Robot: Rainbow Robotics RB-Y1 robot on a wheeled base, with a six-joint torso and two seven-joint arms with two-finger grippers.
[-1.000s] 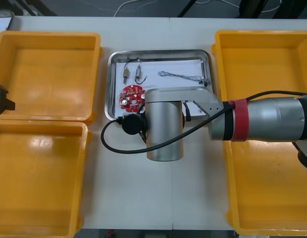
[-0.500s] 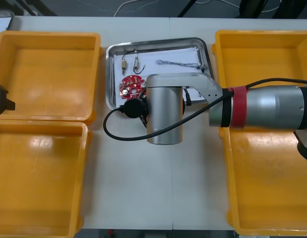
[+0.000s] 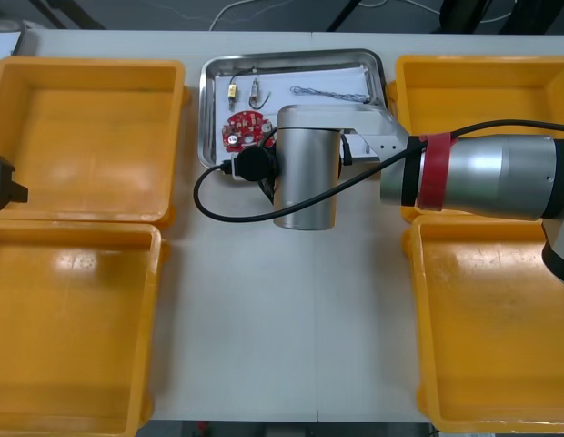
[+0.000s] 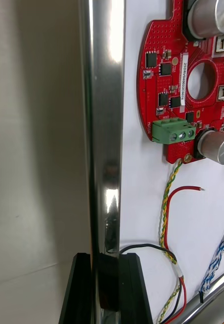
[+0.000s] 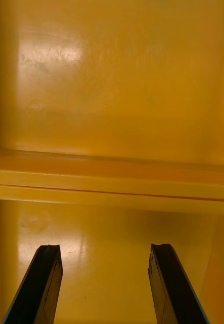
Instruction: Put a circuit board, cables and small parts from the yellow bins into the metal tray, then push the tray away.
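Right gripper (image 4: 105,259): black fingers drawn close, with the near rim of the metal tray (image 4: 102,126) between them; I read that as a pinch on the rim, one finger outside, one inside
Right arm (image 3: 305,168): reaches in from the right of the frame; its wrist covers the tray's lower edge in the front view
Tray's place: upper middle of the frame, between the two far yellow bins (image 3: 82,66); far rim close to the table's far edge; sits a touch askew
Load: round red circuit board (image 3: 243,129) in the tray's lower left; two small metal parts (image 3: 233,91) above it; twisted blue and white cable (image 3: 327,92) along the tray's upper side; red and yellow cable (image 4: 168,207) and black cable (image 4: 147,246) close by the fingers
Key relation: tray lies beyond the claw, toward the top of the frame; its long axis runs left to right and the held rim is a long side, so a push would go across the short way
Nearer arm: right, on the tray; left gripper (image 5: 104,250) spread wide over the left bins, well apart at the frame's left edge
Step, as I judge it: loading looks done; the push away is in hand, with little table beyond
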